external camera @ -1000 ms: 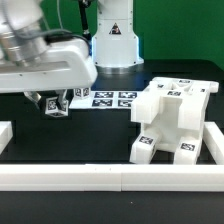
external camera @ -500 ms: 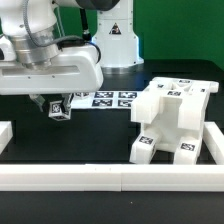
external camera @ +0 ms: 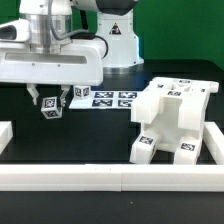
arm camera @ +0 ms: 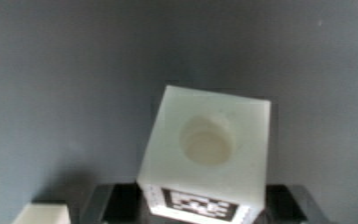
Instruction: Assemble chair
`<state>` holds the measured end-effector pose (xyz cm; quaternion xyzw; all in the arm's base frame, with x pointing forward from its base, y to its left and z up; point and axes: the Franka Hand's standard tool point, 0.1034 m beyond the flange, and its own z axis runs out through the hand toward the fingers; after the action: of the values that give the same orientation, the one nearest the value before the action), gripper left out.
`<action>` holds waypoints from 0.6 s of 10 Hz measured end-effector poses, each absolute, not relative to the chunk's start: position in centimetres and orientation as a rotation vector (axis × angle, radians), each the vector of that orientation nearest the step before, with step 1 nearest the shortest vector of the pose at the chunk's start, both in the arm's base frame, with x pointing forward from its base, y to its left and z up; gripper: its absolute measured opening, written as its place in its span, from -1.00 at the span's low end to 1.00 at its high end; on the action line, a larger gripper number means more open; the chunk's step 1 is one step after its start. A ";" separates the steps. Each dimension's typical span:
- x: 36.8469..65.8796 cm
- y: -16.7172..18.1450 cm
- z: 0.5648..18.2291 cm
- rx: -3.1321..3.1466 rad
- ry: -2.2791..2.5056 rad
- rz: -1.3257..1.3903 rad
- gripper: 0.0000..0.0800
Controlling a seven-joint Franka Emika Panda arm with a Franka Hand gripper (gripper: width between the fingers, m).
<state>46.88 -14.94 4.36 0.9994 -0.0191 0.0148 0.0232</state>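
Black bench [external camera: 90, 145] under me: my claw [external camera: 52, 103] pinches a small tagged chair piece [arm camera: 208, 145], held near the marker board [external camera: 108, 98]. The half-built chair [external camera: 172, 120] stands well apart; I should carry level, keep the grip square, and line up before pressing.

Boxy white tagged chair body [external camera: 172, 122] standing, small tagged white block [external camera: 51, 108] clamped in pincer [external camera: 51, 100]
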 end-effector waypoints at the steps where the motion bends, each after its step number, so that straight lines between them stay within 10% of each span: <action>1: 47.2 -15.0 4.5 3.090 -0.053 0.058 -0.32; 6: 46.8 -15.7 4.7 3.044 -0.053 0.138 -0.32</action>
<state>46.79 -15.65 4.67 0.9977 -0.0175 0.0451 0.0469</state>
